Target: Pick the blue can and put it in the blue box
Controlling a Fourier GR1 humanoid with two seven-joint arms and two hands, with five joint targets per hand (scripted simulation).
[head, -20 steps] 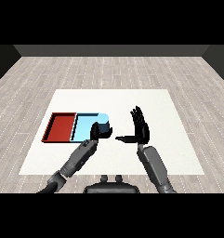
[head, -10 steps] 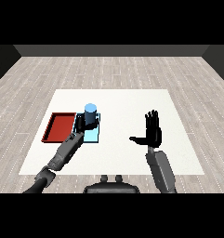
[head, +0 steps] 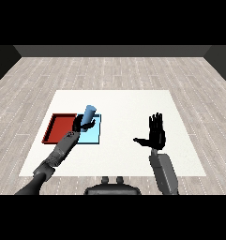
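Light fell evenly and brightly over the tabletop point(head: 133, 101), which read as plain white with no glare and no hot spots from edge to edge. No clear cast shadows showed on it. The wooden floor point(head: 114, 70) around it looked dimmer and grey. Straight edges stayed straight toward the corners, and nothing looked smeared.

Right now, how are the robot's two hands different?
The left hand is curled round the blue can, while the right hand holds nothing. The left hand's fingers are bent; the right hand's fingers are straight and spread, pointing up. The left hand is over the light blue tray; the right hand is over bare white table. Both hands are black on grey forearms.
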